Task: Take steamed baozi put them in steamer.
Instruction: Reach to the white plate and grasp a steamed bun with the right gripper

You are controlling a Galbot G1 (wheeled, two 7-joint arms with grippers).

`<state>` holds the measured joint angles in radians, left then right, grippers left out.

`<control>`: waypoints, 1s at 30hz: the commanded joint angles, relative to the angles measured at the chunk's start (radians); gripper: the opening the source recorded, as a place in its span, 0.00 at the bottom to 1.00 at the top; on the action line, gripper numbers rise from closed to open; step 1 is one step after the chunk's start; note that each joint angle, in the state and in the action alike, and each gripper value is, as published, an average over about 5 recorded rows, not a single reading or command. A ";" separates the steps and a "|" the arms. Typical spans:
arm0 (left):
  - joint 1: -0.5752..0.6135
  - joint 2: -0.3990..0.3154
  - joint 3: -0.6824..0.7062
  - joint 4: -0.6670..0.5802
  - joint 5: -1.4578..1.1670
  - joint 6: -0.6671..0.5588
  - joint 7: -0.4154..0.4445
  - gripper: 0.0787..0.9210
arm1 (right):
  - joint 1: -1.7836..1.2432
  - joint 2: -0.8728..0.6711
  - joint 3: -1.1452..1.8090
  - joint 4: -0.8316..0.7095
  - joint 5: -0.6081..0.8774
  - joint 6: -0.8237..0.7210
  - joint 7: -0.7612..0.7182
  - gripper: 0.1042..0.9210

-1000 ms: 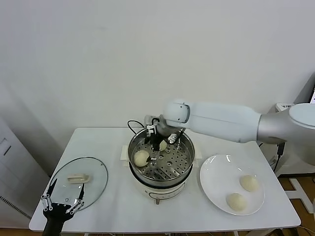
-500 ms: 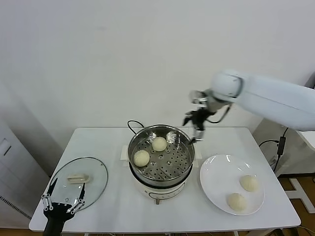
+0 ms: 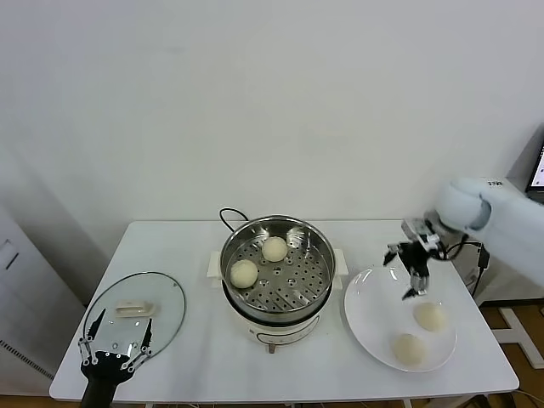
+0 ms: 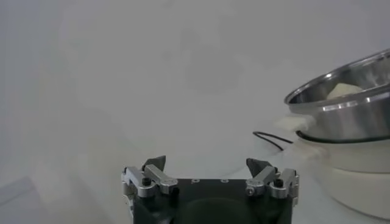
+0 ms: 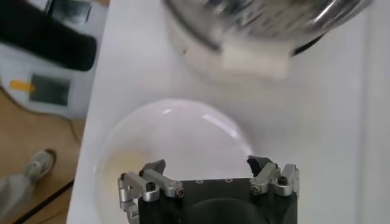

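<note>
Even, bright, diffuse light fills the head view; the white wall and table (image 3: 187,246) read pale with only soft, faint shadows under the steamer (image 3: 277,270) and plate (image 3: 374,327). The steel rim catches mild highlights, and the glass lid (image 3: 136,314) shows a weak sheen. The left wrist view is hazy and washed out, low in contrast. In the right wrist view the steamer (image 5: 262,24) is smeared by motion blur, and the plate (image 5: 177,146) glares white.
</note>
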<state>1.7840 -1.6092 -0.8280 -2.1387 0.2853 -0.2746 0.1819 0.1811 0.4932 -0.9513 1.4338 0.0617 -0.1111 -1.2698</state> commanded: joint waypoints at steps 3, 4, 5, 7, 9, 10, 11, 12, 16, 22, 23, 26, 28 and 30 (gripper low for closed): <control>-0.001 -0.023 0.007 0.008 0.033 0.001 -0.001 0.88 | -0.419 -0.052 0.278 0.000 -0.163 0.065 -0.033 0.88; -0.002 -0.023 0.007 0.009 0.035 0.001 -0.001 0.88 | -0.420 -0.047 0.278 -0.001 -0.162 0.064 -0.032 0.88; -0.002 -0.023 0.008 0.010 0.036 0.001 -0.001 0.88 | -0.420 -0.043 0.276 -0.003 -0.161 0.064 -0.032 0.88; -0.002 -0.024 0.008 0.011 0.037 0.001 -0.001 0.88 | -0.417 -0.035 0.270 -0.007 -0.159 0.062 -0.031 0.88; -0.003 -0.024 0.007 0.013 0.037 0.001 -0.001 0.88 | -0.413 -0.028 0.264 -0.012 -0.156 0.061 -0.030 0.88; -0.002 -0.023 0.006 0.014 0.037 0.001 -0.001 0.88 | -0.411 -0.024 0.261 -0.015 -0.154 0.061 -0.029 0.88; -0.002 -0.022 0.005 0.015 0.037 0.000 -0.001 0.88 | -0.410 -0.020 0.259 -0.018 -0.152 0.061 -0.028 0.88; -0.002 -0.021 0.003 0.016 0.036 0.000 -0.001 0.88 | -0.407 -0.017 0.256 -0.020 -0.149 0.059 -0.027 0.88; -0.003 -0.019 0.002 0.016 0.036 0.002 0.000 0.88 | -0.392 -0.007 0.236 -0.023 -0.145 0.053 -0.024 0.88; -0.003 -0.017 0.003 0.012 0.037 0.005 0.000 0.88 | -0.387 0.001 0.221 -0.026 -0.159 0.049 -0.021 0.85; -0.002 -0.017 0.003 0.011 0.037 0.005 0.000 0.88 | -0.383 0.001 0.217 -0.026 -0.163 0.048 -0.022 0.82; 0.000 -0.015 0.002 0.010 0.036 0.005 0.000 0.88 | -0.364 0.000 0.204 -0.029 -0.165 0.049 -0.021 0.72; -0.001 -0.014 0.002 0.009 0.035 0.005 0.000 0.88 | -0.352 0.002 0.200 -0.032 -0.162 0.050 -0.016 0.65; -0.001 -0.015 0.002 0.008 0.035 0.005 0.000 0.88 | -0.335 0.004 0.195 -0.034 -0.156 0.051 -0.011 0.58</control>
<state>1.7825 -1.6092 -0.8265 -2.1284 0.3193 -0.2695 0.1815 -0.1630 0.4950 -0.7516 1.4019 -0.0822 -0.0619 -1.2848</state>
